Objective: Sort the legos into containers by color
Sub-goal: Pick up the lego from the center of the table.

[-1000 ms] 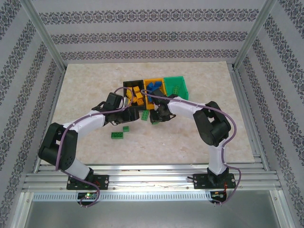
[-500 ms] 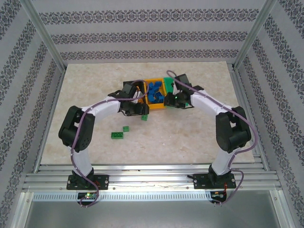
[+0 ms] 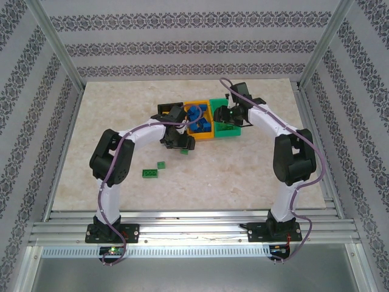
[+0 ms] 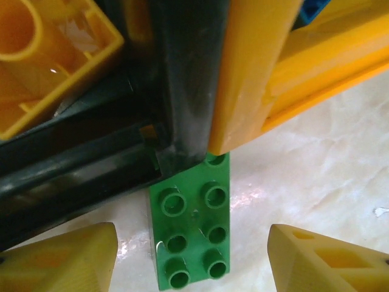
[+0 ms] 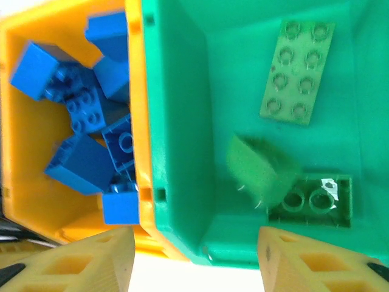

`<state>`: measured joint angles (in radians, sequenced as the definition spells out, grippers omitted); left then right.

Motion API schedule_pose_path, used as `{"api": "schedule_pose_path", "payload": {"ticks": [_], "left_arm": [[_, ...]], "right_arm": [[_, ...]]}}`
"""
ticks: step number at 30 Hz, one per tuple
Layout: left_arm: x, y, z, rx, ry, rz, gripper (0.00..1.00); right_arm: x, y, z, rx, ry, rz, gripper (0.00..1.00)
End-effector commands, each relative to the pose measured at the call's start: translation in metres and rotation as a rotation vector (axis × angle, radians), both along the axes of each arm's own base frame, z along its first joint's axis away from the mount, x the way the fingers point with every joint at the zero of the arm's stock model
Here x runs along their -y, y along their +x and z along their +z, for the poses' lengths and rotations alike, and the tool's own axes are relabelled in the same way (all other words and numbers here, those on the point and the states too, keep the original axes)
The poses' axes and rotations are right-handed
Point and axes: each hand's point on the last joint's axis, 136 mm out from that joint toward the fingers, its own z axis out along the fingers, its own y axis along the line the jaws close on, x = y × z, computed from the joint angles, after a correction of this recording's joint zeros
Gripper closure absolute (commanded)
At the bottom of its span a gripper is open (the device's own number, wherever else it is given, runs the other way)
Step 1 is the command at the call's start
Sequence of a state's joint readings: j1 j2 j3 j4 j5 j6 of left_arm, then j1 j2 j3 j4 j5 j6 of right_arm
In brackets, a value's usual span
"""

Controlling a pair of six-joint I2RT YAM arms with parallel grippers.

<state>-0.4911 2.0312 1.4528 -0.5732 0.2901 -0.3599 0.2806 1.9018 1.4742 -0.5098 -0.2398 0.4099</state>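
Observation:
A green lego (image 4: 191,228) lies flat on the table against the corner where the black bin (image 4: 182,79) meets the orange bin (image 4: 255,61). My left gripper (image 4: 191,263) is open astride it, with both fingers clear of its sides. A yellow lego (image 4: 48,55) sits in the black bin. My right gripper (image 5: 194,261) hangs open over the green bin (image 5: 176,121). A blurred green lego (image 5: 261,170) is dropping free inside that bin, beside a flat green plate (image 5: 298,72) and a darker green brick (image 5: 316,204). Several blue legos (image 5: 85,121) fill the orange bin (image 5: 18,152).
The three bins stand side by side at the table's middle back: black bin (image 3: 165,108), orange bin (image 3: 203,136), green bin (image 3: 234,131). Two green legos (image 3: 150,173) (image 3: 161,165) lie loose on the marble table in front of the left arm.
My right gripper swung from the table's middle to above the green bin and opened, letting a green lego fall. My left gripper moved right to the green lego beside the bins, its jaws narrowing.

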Motion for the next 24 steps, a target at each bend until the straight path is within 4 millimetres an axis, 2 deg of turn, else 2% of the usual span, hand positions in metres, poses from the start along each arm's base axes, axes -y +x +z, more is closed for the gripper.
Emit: {"api": "schedule_pose_path", "payload": {"ticks": [1,6,9,13,17,20,24], "left_arm": [[-0.003,-0.004,-0.01,-0.031,0.06,-0.041,0.41],[-0.001,-0.004,-0.009,-0.026,0.055,-0.053,0.62],[0.0,-0.008,0.003,-0.009,0.04,-0.046,0.66],[0.006,-0.014,0.035,0.032,-0.027,-0.041,0.68],[0.022,-0.013,0.083,0.131,-0.128,-0.049,0.68],[0.034,0.003,0.118,0.208,-0.192,-0.042,0.67],[0.059,0.034,0.147,0.258,-0.24,-0.055,0.66]], "right_arm": [[-0.002,-0.021,-0.003,-0.011,-0.03,0.034,0.44],[-0.005,-0.04,-0.005,-0.014,-0.039,0.048,0.44],[-0.003,-0.048,-0.004,-0.009,-0.029,0.037,0.44],[-0.001,-0.062,-0.005,0.008,0.018,0.004,0.44],[0.008,-0.073,-0.008,0.011,0.008,-0.017,0.44],[0.019,-0.083,-0.011,0.01,-0.003,-0.048,0.44],[0.035,-0.101,-0.019,0.0,0.007,-0.096,0.44]]}}
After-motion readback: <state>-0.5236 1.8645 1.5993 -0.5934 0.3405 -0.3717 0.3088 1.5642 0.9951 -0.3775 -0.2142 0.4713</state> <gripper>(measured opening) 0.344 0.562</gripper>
